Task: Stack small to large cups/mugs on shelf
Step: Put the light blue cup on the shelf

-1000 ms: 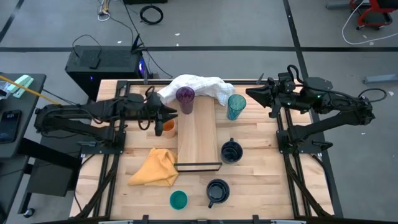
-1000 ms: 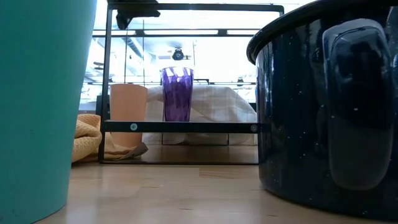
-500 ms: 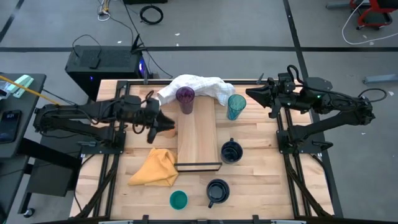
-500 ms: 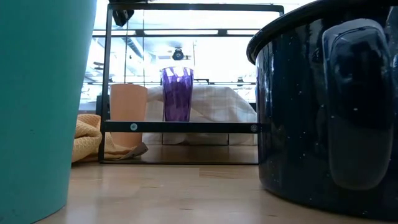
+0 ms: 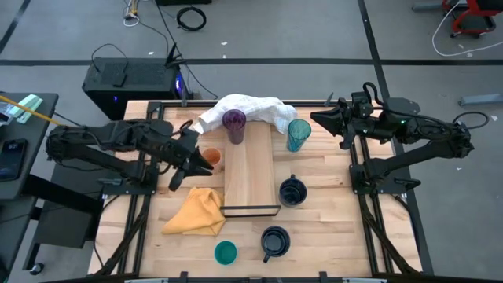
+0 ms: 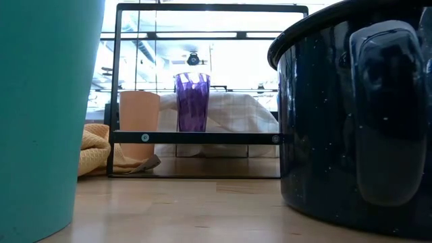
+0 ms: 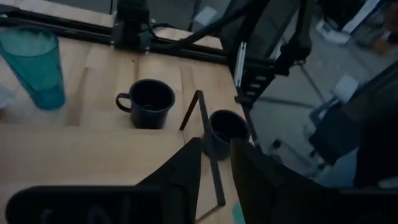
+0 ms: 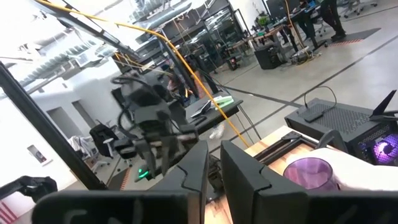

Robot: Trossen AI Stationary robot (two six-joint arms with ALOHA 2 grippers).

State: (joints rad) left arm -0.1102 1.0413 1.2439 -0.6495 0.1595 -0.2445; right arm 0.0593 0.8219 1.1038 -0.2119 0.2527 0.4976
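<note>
One short orange plastic cup [image 5: 211, 156], on table at 9 o'clock of long pale wooden shelf board [image 5: 250, 169] | left gripper [image 5: 191, 163] just beside, narrowly parted, empty | right gripper [image 5: 318, 119] likewise, waiting at 2 o'clock | advised: widen, straddle rim, lift upright.

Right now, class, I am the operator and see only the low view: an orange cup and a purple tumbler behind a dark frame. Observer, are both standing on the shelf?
Observer: No. From above, only the purple tumbler stands on the shelf. The orange cup is on the table, beside the shelf's left edge.
Operator: Is a gripper near the orange cup?
Observer: Yes. The left gripper is just left of it, not around it. The right gripper hangs over the table's far right side.
Operator: Is there another tall cup?
Observer: A teal tumbler stands on the table to the right of the shelf.
</note>
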